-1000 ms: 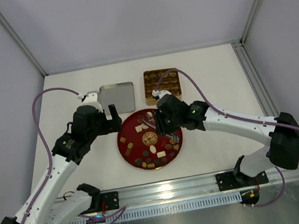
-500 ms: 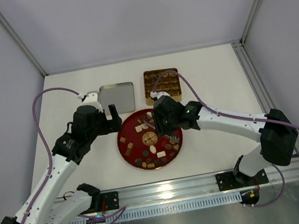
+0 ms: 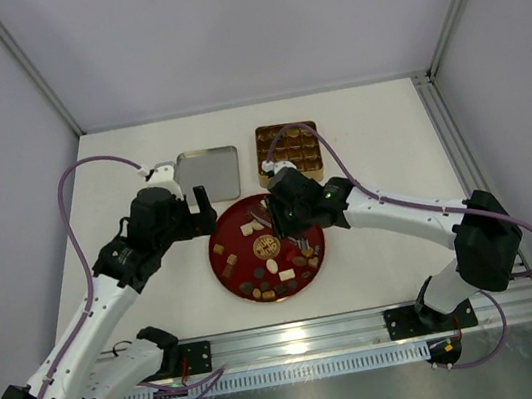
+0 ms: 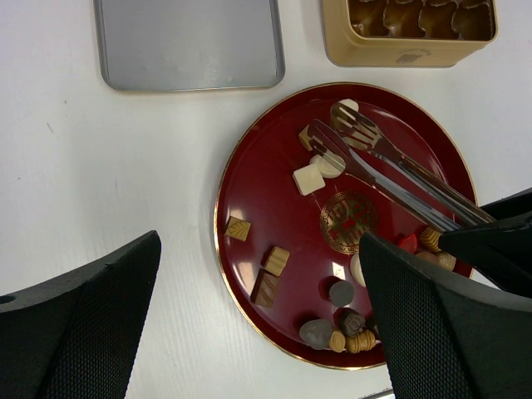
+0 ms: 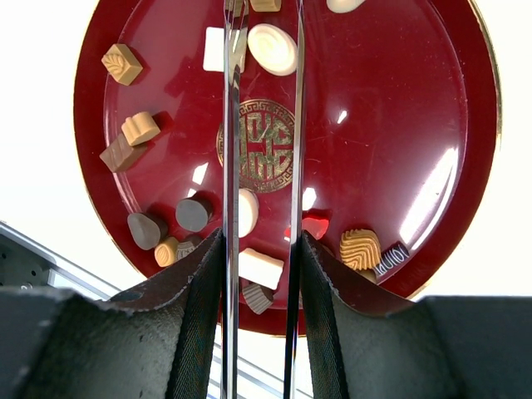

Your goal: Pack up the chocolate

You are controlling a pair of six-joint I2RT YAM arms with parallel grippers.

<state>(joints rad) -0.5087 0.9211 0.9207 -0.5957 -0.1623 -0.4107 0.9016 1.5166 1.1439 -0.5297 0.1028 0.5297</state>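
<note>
The right tool (image 5: 262, 249) is clamped on metal tongs (image 5: 231, 125), held over the chocolate (image 5: 273, 48) on the red plate (image 5: 391, 125). The left tool (image 3: 199, 208) hangs wide apart. Next, I think: pinch one piece and carry it to the gold tin (image 4: 407, 51).

White table (image 3: 365, 123) — round red plate (image 4: 266, 179), gold rim, gold emblem at centre. Beyond it, side by side but apart: flat silver lid (image 4: 187, 41) to the left, square gold tin (image 4: 374, 51) with gridded compartments to the right. Metal tongs (image 4: 416, 174) slant over the plate's right half — slotted tips slightly apart.
</note>
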